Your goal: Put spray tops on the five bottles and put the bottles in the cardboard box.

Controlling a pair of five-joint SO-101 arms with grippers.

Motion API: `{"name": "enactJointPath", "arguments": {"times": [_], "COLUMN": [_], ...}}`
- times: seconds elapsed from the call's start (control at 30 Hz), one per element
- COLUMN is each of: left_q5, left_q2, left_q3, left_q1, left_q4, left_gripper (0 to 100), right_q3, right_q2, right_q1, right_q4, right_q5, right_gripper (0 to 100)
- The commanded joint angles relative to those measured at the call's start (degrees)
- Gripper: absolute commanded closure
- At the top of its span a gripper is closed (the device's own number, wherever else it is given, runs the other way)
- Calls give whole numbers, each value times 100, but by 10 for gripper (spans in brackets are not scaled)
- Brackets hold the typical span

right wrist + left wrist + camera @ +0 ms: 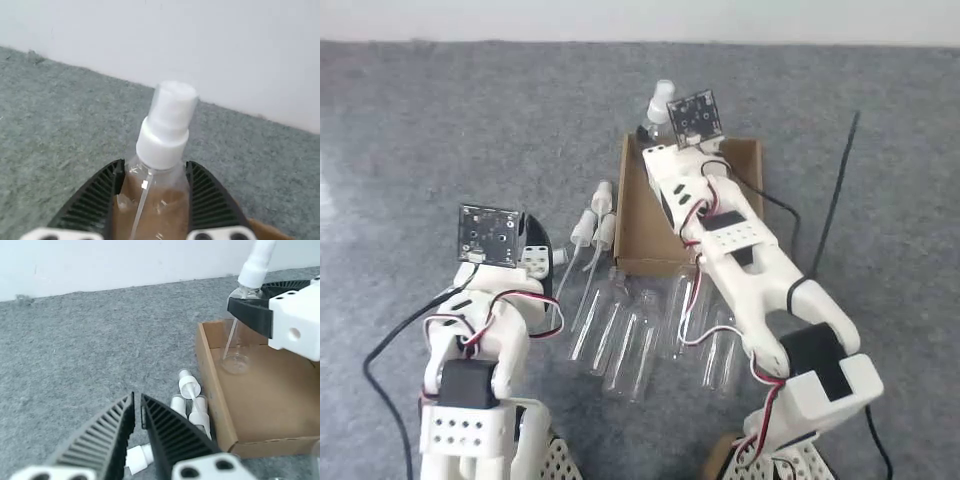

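My right gripper (pixel 152 182) is shut on a clear bottle (pixel 155 200) with a white spray top (pixel 167 122) fitted. It holds the bottle (pixel 236 347) upright at the far corner of the cardboard box (pixel 216 390), base low inside the box (pixel 638 215). Several bare clear bottles (pixel 630 345) lie side by side in front of the box. Loose white spray tops (pixel 594 225) with long tubes lie left of the box. My left gripper (pixel 138 402) hovers just before these spray tops (pixel 190 386), fingers together with nothing between them.
Grey carpet covers the table (pixel 440 130), with open room to the left and far side. A white wall (pixel 225 45) stands behind the box. A black cable (pixel 840 190) trails to the right of the box.
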Motion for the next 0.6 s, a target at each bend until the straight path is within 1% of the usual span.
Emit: {"name": "enactJointPath", "arguments": {"times": [0.0, 0.23, 0.57], "left_q5": [70, 70, 70], "left_q2": [35, 35, 35], "left_q3": [-295, -295, -295], "left_q1": [0, 0, 0], "left_q4": [-53, -53, -53], "left_gripper": [989, 989, 989], "right_q3": [-70, -325, -193], "right_q2": [75, 655, 585], "right_q1": [48, -4, -66], "right_q4": [-418, -593, -549], "right_q5": [79, 79, 79], "right_gripper": [994, 993, 991]}}
